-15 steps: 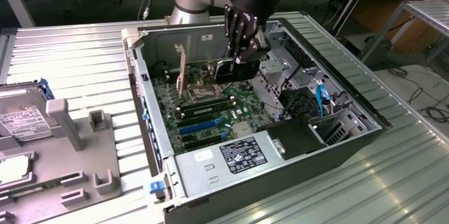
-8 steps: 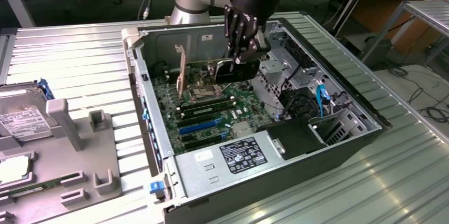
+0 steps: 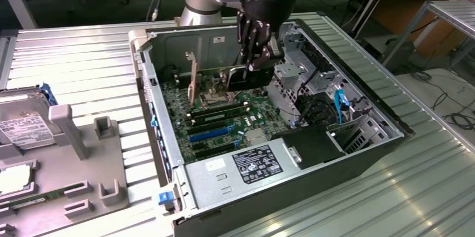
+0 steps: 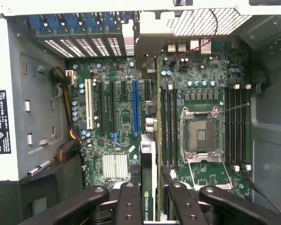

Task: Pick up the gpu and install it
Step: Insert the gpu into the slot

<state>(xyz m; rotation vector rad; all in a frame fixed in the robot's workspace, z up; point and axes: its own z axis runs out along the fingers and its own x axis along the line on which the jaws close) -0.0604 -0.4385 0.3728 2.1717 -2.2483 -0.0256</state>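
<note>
My gripper point(image 3: 257, 59) reaches down into the open computer case point(image 3: 159, 137) and has the gpu point(image 3: 245, 78) between its fingers. The dark card stands on edge over the motherboard point(image 3: 222, 120). In the wrist view the gpu point(image 4: 149, 159) runs edge-on between my black fingers point(image 4: 129, 204), and its silver end bracket point(image 4: 152, 44) hangs clear of the case's rear slot openings. The card stands between the long blue slot point(image 4: 136, 105) and the memory slots point(image 4: 167, 126). Its lower edge is not seated in a slot.
The open CPU socket point(image 4: 201, 133) lies beside the card. A labelled power supply point(image 3: 248, 164) fills the case's near corner, and drive cages point(image 3: 326, 109) line the exterior view's right. Outside the case, a hard drive point(image 3: 22, 128), a grey fixture point(image 3: 74, 137) and a green memory stick point(image 3: 37, 199) sit on the ribbed metal table.
</note>
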